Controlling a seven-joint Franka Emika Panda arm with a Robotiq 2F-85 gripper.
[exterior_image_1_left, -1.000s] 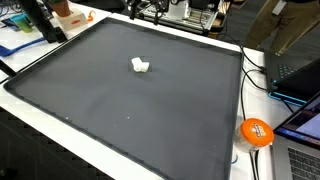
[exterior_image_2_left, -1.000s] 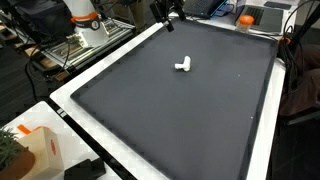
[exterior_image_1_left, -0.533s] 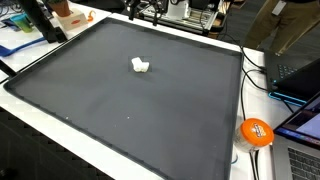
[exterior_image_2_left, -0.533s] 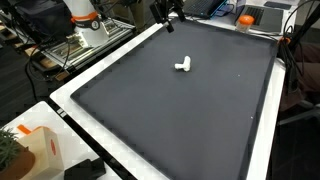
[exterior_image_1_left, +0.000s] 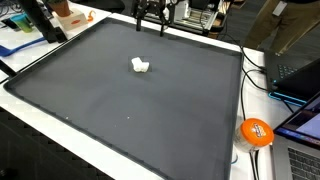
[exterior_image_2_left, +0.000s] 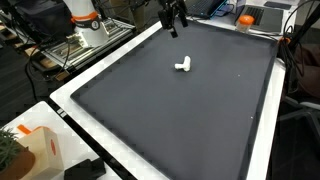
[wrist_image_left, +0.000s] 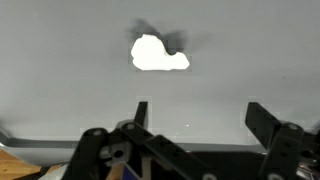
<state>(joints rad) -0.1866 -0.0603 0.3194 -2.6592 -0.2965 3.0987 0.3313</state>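
A small white lumpy object (exterior_image_1_left: 140, 66) (exterior_image_2_left: 183, 66) lies on a large dark grey mat (exterior_image_1_left: 150, 115) (exterior_image_2_left: 180, 115), toward its far half. My gripper (exterior_image_1_left: 152, 18) (exterior_image_2_left: 173, 20) hangs above the mat's far edge, well short of the object. In the wrist view the white object (wrist_image_left: 158, 53) lies ahead of the gripper (wrist_image_left: 200, 112). The two fingers stand wide apart, open, with only bare mat between them.
The mat sits on a white table (exterior_image_2_left: 80, 85). A clear jar with an orange lid (exterior_image_1_left: 256, 132), cables (exterior_image_1_left: 250, 62) and a laptop (exterior_image_1_left: 300, 135) lie past one side. An orange and white box (exterior_image_2_left: 35, 148) stands at a near corner. A black post (exterior_image_1_left: 45, 22) rises at another corner.
The gripper has moved down and inward from the far edge, a little closer to the mat and the white object. The object has not moved.
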